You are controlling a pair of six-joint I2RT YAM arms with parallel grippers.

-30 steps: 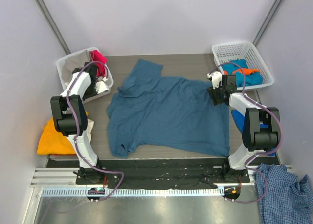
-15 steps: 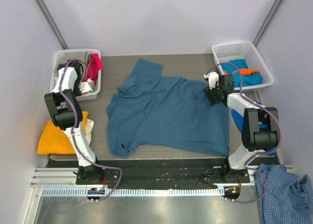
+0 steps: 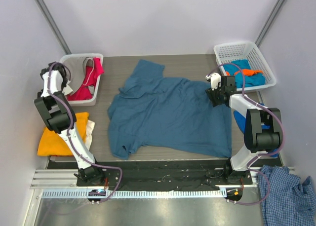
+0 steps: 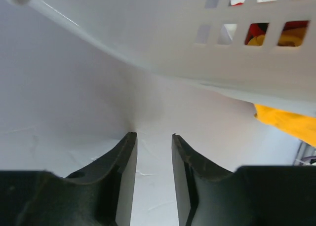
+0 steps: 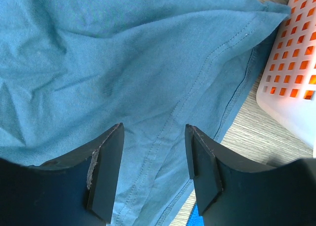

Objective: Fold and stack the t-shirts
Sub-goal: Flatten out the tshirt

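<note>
A large dark teal-blue t-shirt (image 3: 168,117) lies spread flat in the middle of the table. My right gripper (image 3: 215,92) hovers open over its bottom hem, and the hem's seam shows between the jaws (image 5: 154,130). My left gripper (image 3: 60,78) sits at the left outer side of the left basket (image 3: 96,58), open, with only white wall between its fingers (image 4: 154,137). A red t-shirt (image 3: 88,82) lies in that basket. An orange t-shirt (image 3: 55,138) lies folded at the left table edge. Turquoise (image 3: 237,68) and orange (image 3: 253,72) tees fill the right basket (image 3: 232,49).
A blue-and-white checked shirt (image 3: 289,196) lies at the near right corner, off the table. A bright blue cloth (image 3: 241,120) lies under the right arm. The left basket's white wall (image 4: 197,33) looms just above the left fingers. The right basket (image 5: 291,63) stands beside the teal shirt's bottom hem.
My left arm has swung left, out of the basket to its outer side, and its jaws have opened. The left basket has shifted and straightened. The right gripper barely moved.
</note>
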